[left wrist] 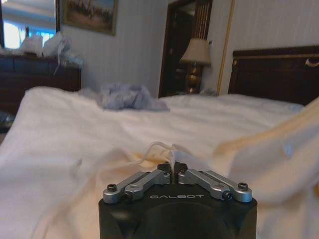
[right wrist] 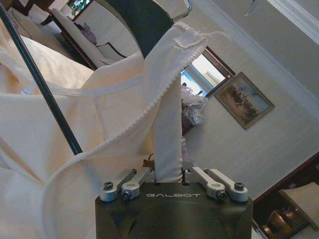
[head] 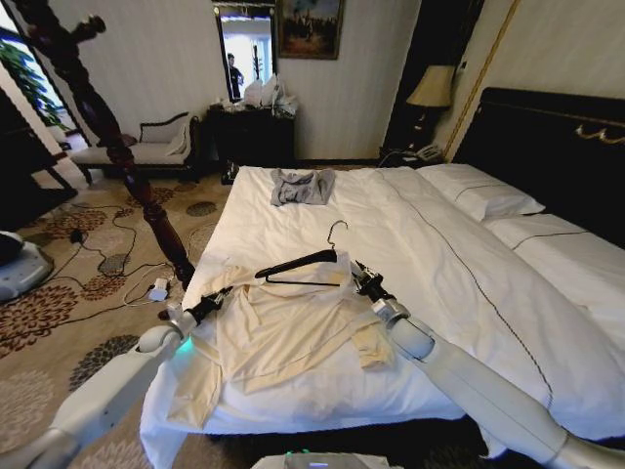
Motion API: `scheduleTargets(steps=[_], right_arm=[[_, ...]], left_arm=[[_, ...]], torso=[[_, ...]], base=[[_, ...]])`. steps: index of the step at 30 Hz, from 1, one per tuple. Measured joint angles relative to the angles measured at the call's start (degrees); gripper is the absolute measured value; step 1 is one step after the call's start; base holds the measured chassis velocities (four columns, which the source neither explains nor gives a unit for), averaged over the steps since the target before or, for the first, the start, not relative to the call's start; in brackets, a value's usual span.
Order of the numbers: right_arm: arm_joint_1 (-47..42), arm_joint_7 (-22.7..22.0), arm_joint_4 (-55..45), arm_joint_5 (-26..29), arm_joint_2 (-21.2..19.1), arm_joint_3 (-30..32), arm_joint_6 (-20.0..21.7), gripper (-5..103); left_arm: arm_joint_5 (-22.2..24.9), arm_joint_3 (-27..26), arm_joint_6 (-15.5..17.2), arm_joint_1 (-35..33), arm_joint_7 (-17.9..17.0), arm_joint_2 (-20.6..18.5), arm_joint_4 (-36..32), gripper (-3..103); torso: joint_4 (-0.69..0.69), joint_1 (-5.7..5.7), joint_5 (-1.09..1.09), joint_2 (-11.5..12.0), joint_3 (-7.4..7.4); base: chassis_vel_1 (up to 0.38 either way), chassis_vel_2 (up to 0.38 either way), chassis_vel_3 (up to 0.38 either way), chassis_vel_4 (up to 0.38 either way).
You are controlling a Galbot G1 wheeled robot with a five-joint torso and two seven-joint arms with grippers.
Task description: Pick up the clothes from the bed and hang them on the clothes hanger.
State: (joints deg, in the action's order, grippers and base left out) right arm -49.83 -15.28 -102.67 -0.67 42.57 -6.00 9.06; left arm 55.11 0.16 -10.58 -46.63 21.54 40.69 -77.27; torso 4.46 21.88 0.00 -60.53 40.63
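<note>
Shirt: lies on the bed, partly over the hanger.
Left gripper: pinching shirt edge.
Right gripper: pinching the collar strip beside the hanger, the nearer arm.

Count, one bed: one cream shirt, one grey-blue garment, one black hanger, two white pillows. Two grippers: left, right. One bedside lamp.

White rounded arms end in black tool bodies marked GALBOT, with silver screwed linkages.
</note>
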Motion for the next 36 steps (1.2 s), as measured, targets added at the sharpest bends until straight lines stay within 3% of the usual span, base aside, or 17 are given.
scheduleTargets(steps=[13,17,26,36], right_arm=[[0.9,0.9,0.6,-2.3,1.2,-0.5,-0.3,20],[1.1,1.2,1.2,-3.4,1.9,-0.8,-0.5,20],[3.0,1.4,2.3,-3.1,3.1,-1.3,0.2,20],[2.2,0.8,0.8,-0.5,2.7,-0.8,4.7,20]], left_arm=[[10.1,-3.9,3.8,-0.5,-5.4,-4.9,-14.6,2],[13.3,-4.0,5.4,0.7,-7.3,-9.5,-21.9,2],[17.1,-4.8,7.5,2.1,-10.4,-16.4,-33.0,2],[16.6,-6.6,8.3,-1.7,-14.3,-17.3,-38.7,2]], torso=[[0.00,0.00,0.00,0.0,0.00],[0.00,0.00,0.00,0.0,0.00],[-0.03,0.00,0.01,0.0,0.00],[-0.02,0.00,-0.01,0.0,0.00]], base=[[0.000,0.000,0.000,0.000],[0.000,0.000,0.000,0.000],[0.000,0.000,0.000,0.000],[0.000,0.000,0.000,0.000]])
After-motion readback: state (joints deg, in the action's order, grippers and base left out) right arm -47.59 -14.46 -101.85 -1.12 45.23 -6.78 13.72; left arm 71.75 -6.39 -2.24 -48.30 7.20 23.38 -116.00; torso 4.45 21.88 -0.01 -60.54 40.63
